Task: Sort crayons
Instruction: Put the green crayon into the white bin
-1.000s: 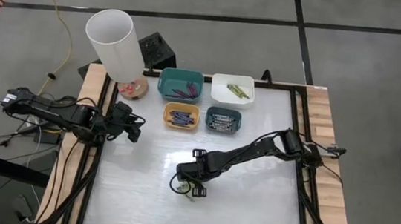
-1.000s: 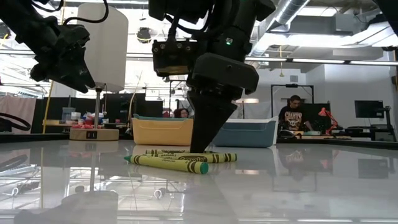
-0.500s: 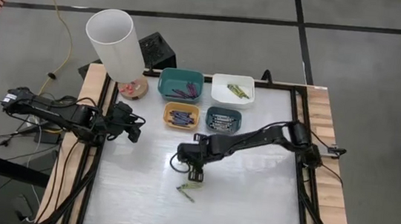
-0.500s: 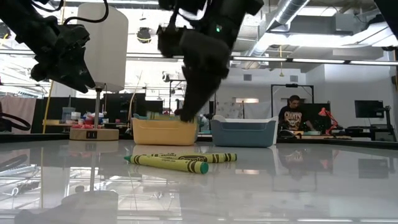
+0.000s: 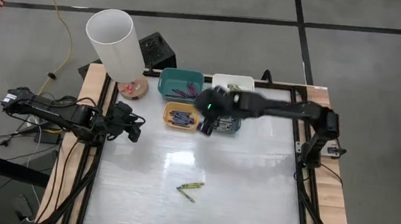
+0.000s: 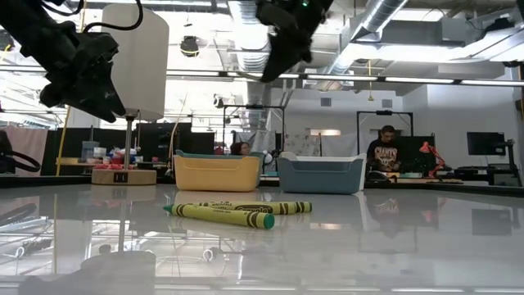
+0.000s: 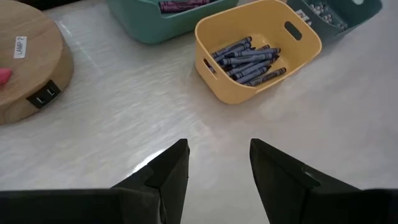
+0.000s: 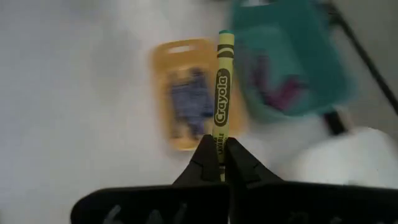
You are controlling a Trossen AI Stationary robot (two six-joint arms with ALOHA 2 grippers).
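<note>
Yellow-green crayon (image 8: 222, 93) — pinched in right gripper (image 8: 217, 163)

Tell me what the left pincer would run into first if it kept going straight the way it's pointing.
Probably the bare table top; the open left pincer points down at it, short of the yellow bin of blue crayons, though depth is uncertain.

Robot lab in an open industrial workspace.
Beyond the white table (image 5: 197, 216) with its black frame, the low view shows exposed ceiling ducts (image 6: 385, 16) and strip lights, workbenches, a monitor (image 6: 485, 143) and a person (image 6: 383, 152) seated at a desk far behind the raised arms. From above: a grey concrete floor with black tape lines (image 5: 195, 16) and a yellow cable (image 5: 59, 19).
</note>
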